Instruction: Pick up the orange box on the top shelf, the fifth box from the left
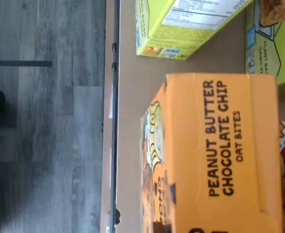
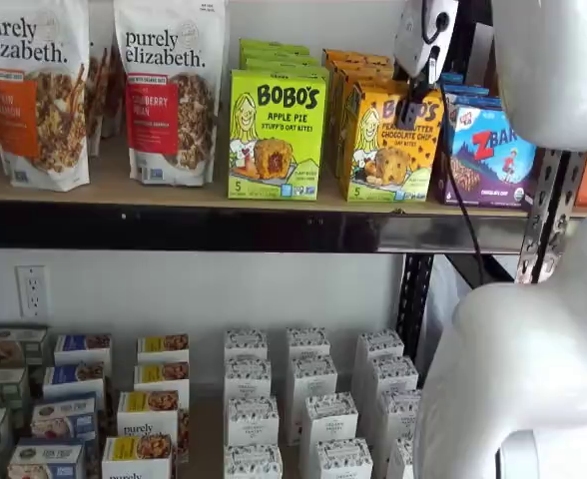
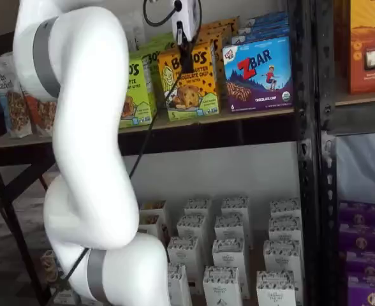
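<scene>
The orange box (image 2: 388,145) stands upright on the top shelf (image 2: 174,190) between a lime-green carton and a blue ZBar box. It shows in both shelf views (image 3: 191,89), with more orange cartons lined up behind it. In the wrist view it (image 1: 215,155) is close, reading "PEANUT BUTTER CHOCOLATE CHIP OAT BITES", on the tan board (image 1: 137,107). My gripper (image 2: 411,98) hangs from above right in front of the box's upper part, in both shelf views (image 3: 186,62). Its black fingers overlap the carton. No gap or grip shows plainly.
A lime-green Apple Pie carton (image 2: 276,135) stands left of the orange box, a ZBar box (image 2: 493,155) right of it. Granola bags (image 2: 34,90) are further left. Small white boxes (image 2: 303,399) fill the lower level. My white arm (image 3: 85,127) blocks part of the shelves.
</scene>
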